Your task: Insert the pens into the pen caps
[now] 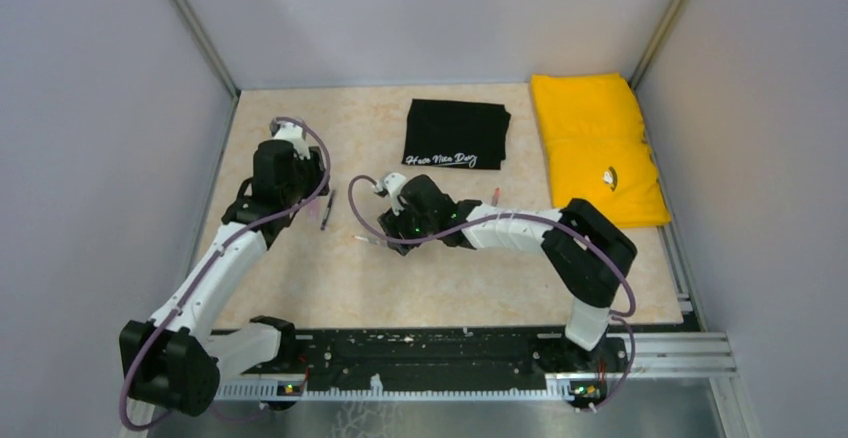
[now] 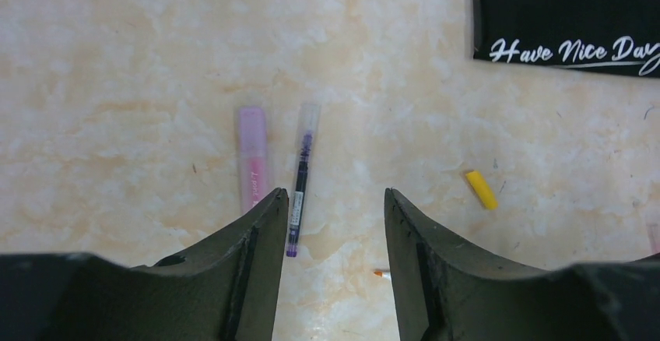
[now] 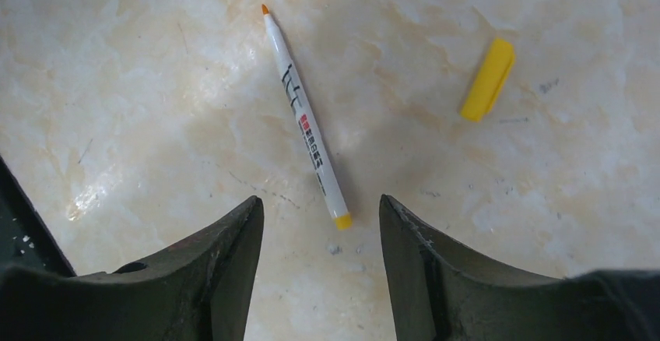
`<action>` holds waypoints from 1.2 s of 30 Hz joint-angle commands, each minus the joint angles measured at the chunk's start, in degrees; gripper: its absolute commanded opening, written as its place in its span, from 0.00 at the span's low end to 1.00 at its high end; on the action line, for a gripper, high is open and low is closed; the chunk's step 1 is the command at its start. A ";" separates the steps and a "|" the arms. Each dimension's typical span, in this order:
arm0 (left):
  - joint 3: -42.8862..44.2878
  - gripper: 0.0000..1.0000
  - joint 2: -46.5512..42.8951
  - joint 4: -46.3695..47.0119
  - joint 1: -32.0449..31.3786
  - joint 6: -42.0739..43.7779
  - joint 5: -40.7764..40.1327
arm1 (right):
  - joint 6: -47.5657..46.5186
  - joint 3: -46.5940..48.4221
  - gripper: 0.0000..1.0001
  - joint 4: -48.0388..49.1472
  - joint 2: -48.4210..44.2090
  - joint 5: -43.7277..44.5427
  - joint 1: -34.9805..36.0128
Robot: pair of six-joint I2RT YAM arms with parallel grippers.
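I'm looking down on a beige marbled tabletop (image 1: 450, 288) boxed in by plain grey walls (image 1: 100, 108), with a folded black cloth (image 1: 457, 133) and a folded yellow cloth (image 1: 595, 143) at the far side. Under my right gripper (image 3: 319, 201), jaws apart and empty, the white pen (image 3: 305, 119) lies flat, its long axis diagonal and its orange tip pointing away, with the yellow cap (image 3: 487, 79) apart to its right. My left gripper (image 2: 335, 195), also apart and empty, hangs over the pink pen (image 2: 252, 158) and the purple-ink pen (image 2: 301, 174), which lie side by side and point away.
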 commanded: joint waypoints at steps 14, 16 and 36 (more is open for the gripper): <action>-4.87 0.67 -14.01 6.81 0.20 -1.80 -15.20 | -14.63 13.85 0.51 -5.86 12.41 2.14 3.26; -4.88 0.67 -14.16 6.98 0.20 -1.91 -15.59 | -14.88 14.21 0.48 -6.71 13.11 2.63 3.43; -4.98 0.72 -14.16 6.97 0.22 -3.74 -12.40 | -10.01 7.68 0.07 -6.09 10.12 3.25 3.72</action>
